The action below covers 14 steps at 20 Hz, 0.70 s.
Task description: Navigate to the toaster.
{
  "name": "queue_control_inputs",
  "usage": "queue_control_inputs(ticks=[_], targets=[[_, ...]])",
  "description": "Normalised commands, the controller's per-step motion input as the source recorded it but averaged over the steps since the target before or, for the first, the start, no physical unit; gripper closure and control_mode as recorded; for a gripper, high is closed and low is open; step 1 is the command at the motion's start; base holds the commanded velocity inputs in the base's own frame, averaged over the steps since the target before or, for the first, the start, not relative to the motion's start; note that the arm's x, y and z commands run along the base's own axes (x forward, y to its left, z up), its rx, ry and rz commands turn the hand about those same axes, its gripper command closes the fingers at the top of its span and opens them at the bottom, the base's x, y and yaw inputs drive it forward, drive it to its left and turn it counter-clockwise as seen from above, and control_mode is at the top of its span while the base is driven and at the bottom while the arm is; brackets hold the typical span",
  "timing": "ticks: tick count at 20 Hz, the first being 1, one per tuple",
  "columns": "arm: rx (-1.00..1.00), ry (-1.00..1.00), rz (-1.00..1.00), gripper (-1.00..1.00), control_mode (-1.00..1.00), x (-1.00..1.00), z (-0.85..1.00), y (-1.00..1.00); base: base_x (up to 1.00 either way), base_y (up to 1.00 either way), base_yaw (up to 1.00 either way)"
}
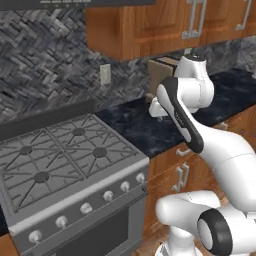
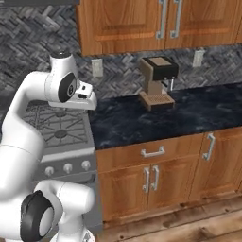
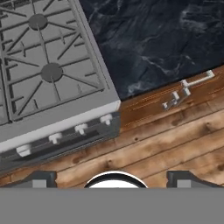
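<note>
Right base view: coffee machine (image 2: 157,82) on dark counter (image 2: 189,113) beside stove (image 2: 59,130).

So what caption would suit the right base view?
White arm beside a gas stove, facing a dark counter with a coffee machine.

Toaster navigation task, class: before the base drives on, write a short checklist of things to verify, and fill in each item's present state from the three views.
1. Toaster identified as a target: not ok; the stove and coffee machine are the appliances seen on this stretch.
2. Gripper carrying nothing: ok; bare floor between the fingertips.
3. Arm tucked clear of the dark counter: ok; the hand hangs over the floor in front of the stove and counter, touching nothing.
4. Floor beside the cabinets free: ok; bare wood planks.
5. Direction to drive: cannot tell.
</note>
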Motion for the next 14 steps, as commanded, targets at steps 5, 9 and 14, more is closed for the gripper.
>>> queue_control_inputs(ticks=[5, 9, 14], targets=[[0.0, 0.0, 0.0, -1.0, 1.0, 0.0, 0.0, 0.0, -0.04, -0.44, -0.51], [0.0, 0.0, 0.0, -1.0, 1.0, 0.0, 0.0, 0.0, -0.07, -0.44, -0.5], [0.0, 0.0, 0.0, -1.0, 1.0, 0.0, 0.0, 0.0, -0.14, -0.43, -0.5]])
